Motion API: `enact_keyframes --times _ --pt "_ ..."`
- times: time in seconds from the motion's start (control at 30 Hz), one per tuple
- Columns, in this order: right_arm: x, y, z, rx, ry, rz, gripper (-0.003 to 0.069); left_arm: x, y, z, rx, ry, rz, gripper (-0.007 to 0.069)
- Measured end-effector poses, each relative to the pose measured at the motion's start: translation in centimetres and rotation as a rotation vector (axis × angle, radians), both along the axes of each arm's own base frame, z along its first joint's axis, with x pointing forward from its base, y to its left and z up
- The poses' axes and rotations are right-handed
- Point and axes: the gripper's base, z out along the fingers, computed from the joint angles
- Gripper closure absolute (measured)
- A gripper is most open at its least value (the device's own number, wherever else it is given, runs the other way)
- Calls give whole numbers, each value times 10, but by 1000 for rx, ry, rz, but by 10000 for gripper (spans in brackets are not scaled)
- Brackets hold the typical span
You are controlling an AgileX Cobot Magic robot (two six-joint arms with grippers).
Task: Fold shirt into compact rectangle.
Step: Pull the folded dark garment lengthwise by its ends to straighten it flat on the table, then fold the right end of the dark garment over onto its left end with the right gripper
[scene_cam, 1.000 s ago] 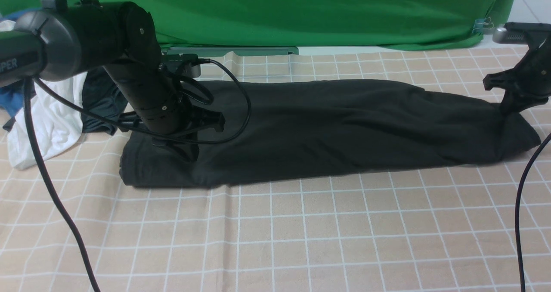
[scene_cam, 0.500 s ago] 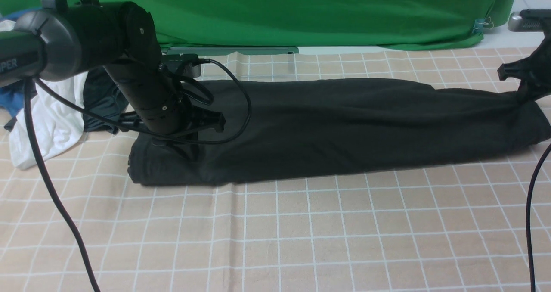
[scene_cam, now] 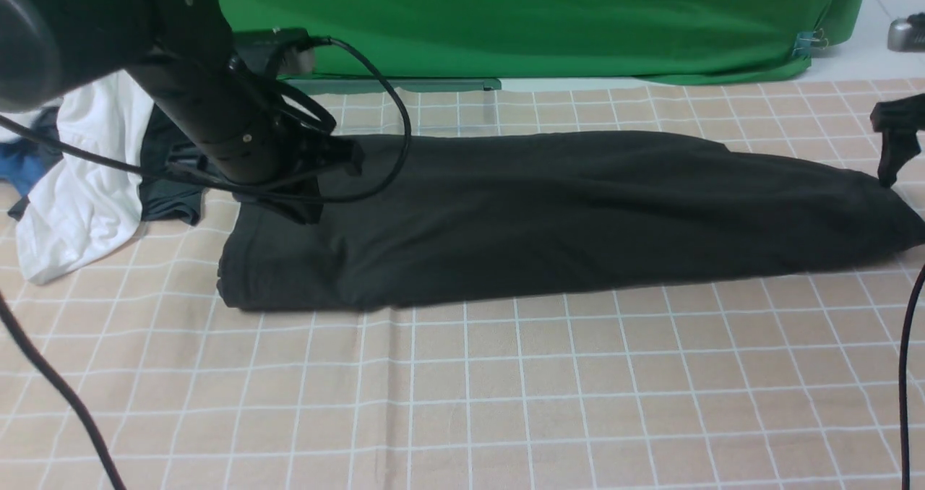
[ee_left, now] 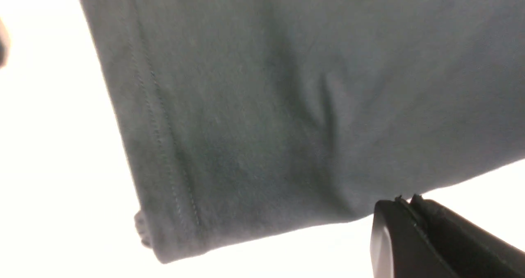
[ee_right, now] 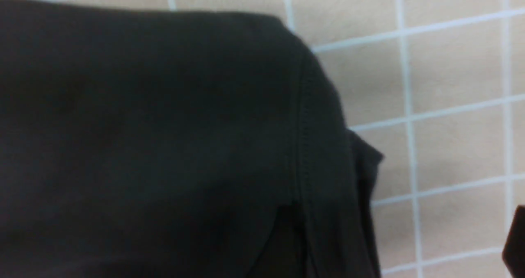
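Shirt [scene_cam: 564,215]: black, folded into a long narrow band, lying flat on the checked tabletop [scene_cam: 462,403]. In the front view it runs across the middle of the tabletop from 9 o'clock to 3 o'clock. Its 9 o'clock end is squared off and has a stitched hem. Its 3 o'clock end narrows a little and reaches the edge of the picture.

The left gripper [scene_cam: 293,208] hangs over the 10 o'clock corner of the shirt, below the thick black arm and its looping cable [scene_cam: 394,107]. In the left wrist view its jaws are pressed together. The gripper [ee_left: 410,229] is above the shirt, clear of the cloth.

The right gripper [scene_cam: 890,175] is at the 3 o'clock end, at the far edge of the shirt and partly cut off by the frame. Only one finger shows, pointing down. The right wrist view shows that end of the shirt [ee_right: 164,138] with a seam and a small fold, and a sliver of one finger [ee_right: 514,241] well off the cloth. These jaws are wide apart.

At 10 o'clock, past the shirt's end, lie a white garment [scene_cam: 79,186], a smaller dark one [scene_cam: 170,186] and a blue one [scene_cam: 18,168]. A green backdrop [scene_cam: 542,20] hangs at 12 o'clock.
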Motion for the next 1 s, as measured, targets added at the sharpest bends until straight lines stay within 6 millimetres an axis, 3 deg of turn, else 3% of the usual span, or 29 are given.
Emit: enact_keyframes --times 0.3,0.47,0.6,0.67,0.83,1.0 --pt "8 0 -51 40 95 1 43 -17 4 30 -8 -45 -8 606" --pt "10 3 -53 68 83 10 146 -20 6 36 -2 -61 -10 606" --pt "11 7 -53 107 66 22 478 -22 6 37 2 -50 -13 606" --pt "12 7 -52 104 65 40 557 -23 7 36 6 -39 -15 606" --pt "14 3 -40 61 61 55 557 -24 7 36 16 -23 -18 606" --pt "7 2 25 -7 -75 39 557 -31 11 47 21 -51 -3 606"
